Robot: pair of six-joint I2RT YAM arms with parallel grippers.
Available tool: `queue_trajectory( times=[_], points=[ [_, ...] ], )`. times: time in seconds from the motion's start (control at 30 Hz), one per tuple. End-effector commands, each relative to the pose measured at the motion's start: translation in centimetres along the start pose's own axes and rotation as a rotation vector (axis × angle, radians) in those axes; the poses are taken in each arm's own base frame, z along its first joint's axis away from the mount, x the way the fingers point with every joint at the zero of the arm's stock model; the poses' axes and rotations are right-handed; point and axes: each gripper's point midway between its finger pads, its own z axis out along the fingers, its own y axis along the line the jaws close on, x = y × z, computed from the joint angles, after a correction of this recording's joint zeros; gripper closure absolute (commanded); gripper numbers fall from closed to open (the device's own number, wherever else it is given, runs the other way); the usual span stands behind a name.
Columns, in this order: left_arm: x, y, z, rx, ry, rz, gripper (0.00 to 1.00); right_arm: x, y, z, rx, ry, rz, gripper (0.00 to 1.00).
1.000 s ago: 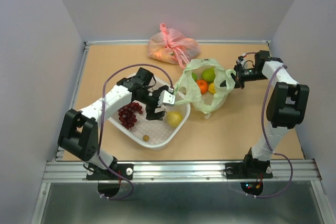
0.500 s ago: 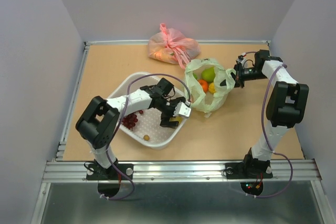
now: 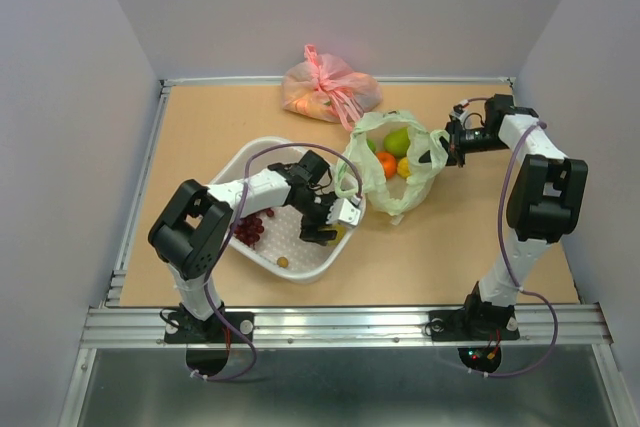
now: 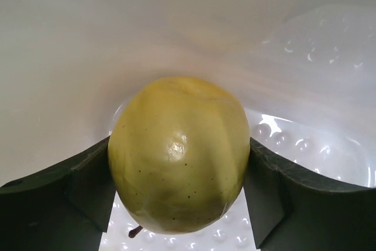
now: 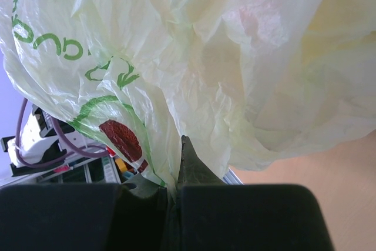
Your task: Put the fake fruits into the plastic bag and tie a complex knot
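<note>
The yellow pear (image 4: 176, 121) lies in the right corner of the white basket (image 3: 243, 151). My left gripper (image 4: 180, 195) is down in the basket (image 4: 305, 145), with a finger pressed on each side of the pear. In the top view the left gripper (image 3: 326, 228) covers most of it. The dark red grape bunch (image 3: 248, 230) lies at the basket's left. The pale green plastic bag (image 3: 396, 197) stands open with a green fruit (image 3: 397, 142), an orange (image 3: 386, 163) and a yellow one (image 3: 404, 168) inside. My right gripper (image 3: 446, 147) is shut on the bag's right edge (image 5: 205, 57).
A pink tied bag (image 3: 330, 92) lies at the back of the table. A small brown fruit (image 3: 282, 262) sits near the basket's front wall. The table has raised rails at its left, back and right edges.
My left gripper has left the bag's left rim and swung down into the basket's right corner, around the pear. The right gripper has held still on the bag.
</note>
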Motion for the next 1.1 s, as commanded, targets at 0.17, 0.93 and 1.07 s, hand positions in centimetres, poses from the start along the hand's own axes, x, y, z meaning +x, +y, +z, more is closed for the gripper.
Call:
queue_trajectory(
  times=[0.17, 0.93, 1.07],
  points=[
    [-5.6, -0.6, -7.9, -0.075, -0.124, 0.030, 0.46, -1.2, 1.9, -1.0, -0.031, -0.030, -0.070, 0.99],
    [-26.5, 9.9, -15.4, -0.290, -0.492, 0.104, 0.43, -0.5, 4.5, -2.0, -0.080, -0.038, -0.092, 0.99],
    [-26.8, 12.8, -11.3, -0.256, -0.495, 0.050, 0.43, -0.5, 5.2, -2.2, -0.098, -0.040, -0.102, 1.00]
  ],
)
